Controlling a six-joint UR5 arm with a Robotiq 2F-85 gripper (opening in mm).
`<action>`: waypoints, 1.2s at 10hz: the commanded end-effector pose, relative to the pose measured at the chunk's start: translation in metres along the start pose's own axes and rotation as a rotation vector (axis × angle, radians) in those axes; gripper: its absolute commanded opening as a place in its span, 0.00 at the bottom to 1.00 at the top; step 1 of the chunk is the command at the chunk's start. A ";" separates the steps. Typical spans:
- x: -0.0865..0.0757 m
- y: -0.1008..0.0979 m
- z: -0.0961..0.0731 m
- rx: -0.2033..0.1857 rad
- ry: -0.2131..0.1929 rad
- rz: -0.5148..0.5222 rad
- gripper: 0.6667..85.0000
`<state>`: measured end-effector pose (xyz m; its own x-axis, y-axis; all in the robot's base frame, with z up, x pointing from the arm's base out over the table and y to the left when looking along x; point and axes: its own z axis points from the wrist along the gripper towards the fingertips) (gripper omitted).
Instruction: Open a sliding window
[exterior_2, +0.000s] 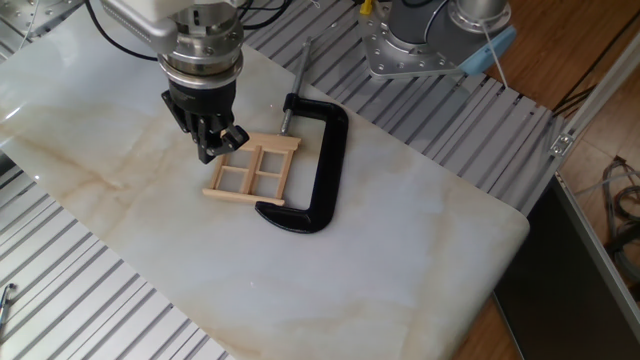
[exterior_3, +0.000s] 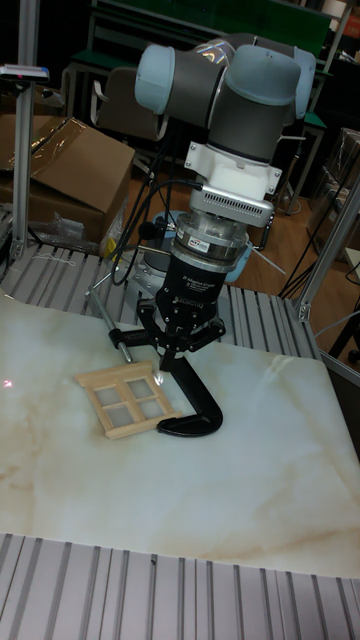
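The sliding window (exterior_2: 252, 172) is a small pale-wood frame with crossbars, lying flat on the marble slab (exterior_2: 420, 240). A black C-clamp (exterior_2: 318, 160) grips its right side. My gripper (exterior_2: 220, 142) points straight down at the window's far left corner, with its fingers drawn together; whether they touch the wood I cannot tell. In the tall fixed view the window (exterior_3: 124, 401) lies left of the clamp (exterior_3: 196, 408), and the gripper (exterior_3: 165, 372) comes to a point just above the frame's upper right edge.
Ribbed metal decking (exterior_2: 90, 300) runs along the slab's two long sides. My own arm's base (exterior_2: 420, 40) stands at the back right. The clamp's screw rod (exterior_2: 298, 70) sticks out toward the back. A cardboard box (exterior_3: 60, 170) sits behind the table.
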<state>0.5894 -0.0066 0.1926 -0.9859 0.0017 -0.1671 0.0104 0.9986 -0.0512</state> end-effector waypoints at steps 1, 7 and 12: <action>-0.002 0.001 -0.001 -0.003 -0.004 -0.001 0.00; -0.003 -0.002 -0.001 0.013 0.001 -0.010 0.00; -0.003 -0.002 -0.003 0.024 0.008 -0.018 0.00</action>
<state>0.5913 -0.0094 0.1952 -0.9871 -0.0182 -0.1591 -0.0052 0.9966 -0.0816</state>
